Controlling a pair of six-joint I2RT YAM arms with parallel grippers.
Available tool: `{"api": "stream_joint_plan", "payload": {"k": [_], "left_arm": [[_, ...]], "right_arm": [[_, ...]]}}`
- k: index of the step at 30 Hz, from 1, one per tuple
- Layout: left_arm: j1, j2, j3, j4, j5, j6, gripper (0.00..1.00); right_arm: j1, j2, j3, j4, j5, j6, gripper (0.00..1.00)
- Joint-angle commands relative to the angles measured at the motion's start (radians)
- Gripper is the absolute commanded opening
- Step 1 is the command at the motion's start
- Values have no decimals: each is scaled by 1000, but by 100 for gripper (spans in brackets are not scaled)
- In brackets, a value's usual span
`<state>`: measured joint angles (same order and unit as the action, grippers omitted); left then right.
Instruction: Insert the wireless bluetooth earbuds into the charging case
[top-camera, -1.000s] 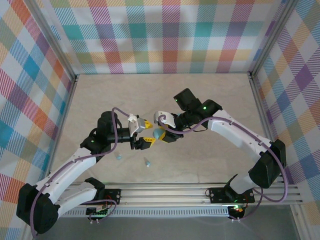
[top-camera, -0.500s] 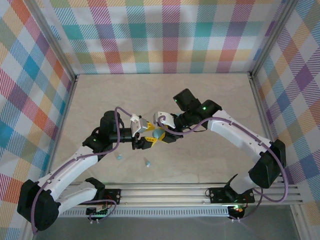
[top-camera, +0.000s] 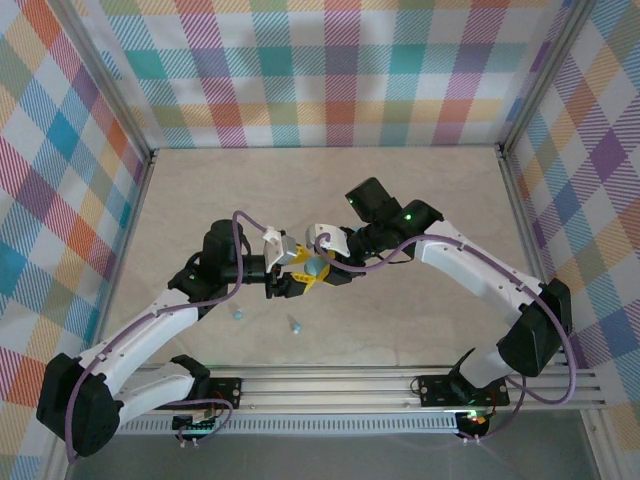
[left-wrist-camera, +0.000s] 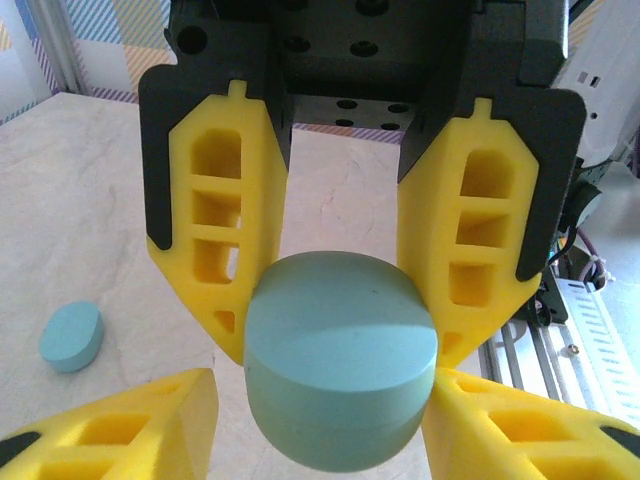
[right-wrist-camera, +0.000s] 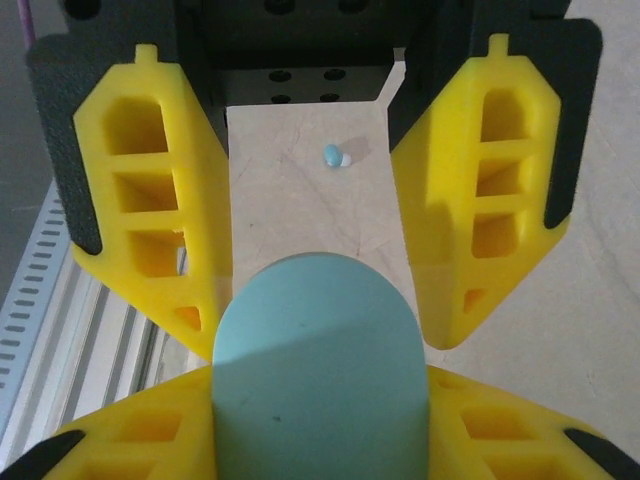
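Left gripper (top-camera: 300, 277) closed in; only the right grips the case (top-camera: 314, 268).

Both arms reach inward to table ctr, left tool (top-camera: 291, 276) & right tool (top-camera: 327, 268) meeting tip-to-tip, fingers parted.

Both grippers, left (top-camera: 291, 272) and right (top-camera: 331, 268), crowd around the case (top-camera: 314, 268) mid-table, no gap between. Two earbuds (top-camera: 238, 313) (top-camera: 295, 324) lie on the table (top-camera: 420, 200) near the front; far half and sides open.
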<state>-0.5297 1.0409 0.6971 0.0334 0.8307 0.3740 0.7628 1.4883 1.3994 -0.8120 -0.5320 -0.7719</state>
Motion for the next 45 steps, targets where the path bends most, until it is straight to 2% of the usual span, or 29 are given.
{"api": "stream_joint_plan", "payload": {"k": [1,6,8,17,23,31,45], "left_arm": [[-7,12,34,33,21,-6,49],[-7,11,36,18,16,-5,33],[-7,0,34,10,9,-5,27],[-7,-24,-1,16,-18,-32,14],[0,-52,-43,46,-40,-78,8],[20,-92,-88,118,-45,-160,7],[20,-105,-80,128,-40,-187,7]], "right_arm": [[13,-8,6,7,-33,-24,31],[13,-16,-14,42,-19,-21,36],[13,-18,-23,64,-12,-17,42],[13,-51,-51,125,41,16,62],[1,-135,-120,214,42,86,71],[-71,-275,-241,339,19,191,77],[-68,-204,-220,382,-78,250,79]]}}
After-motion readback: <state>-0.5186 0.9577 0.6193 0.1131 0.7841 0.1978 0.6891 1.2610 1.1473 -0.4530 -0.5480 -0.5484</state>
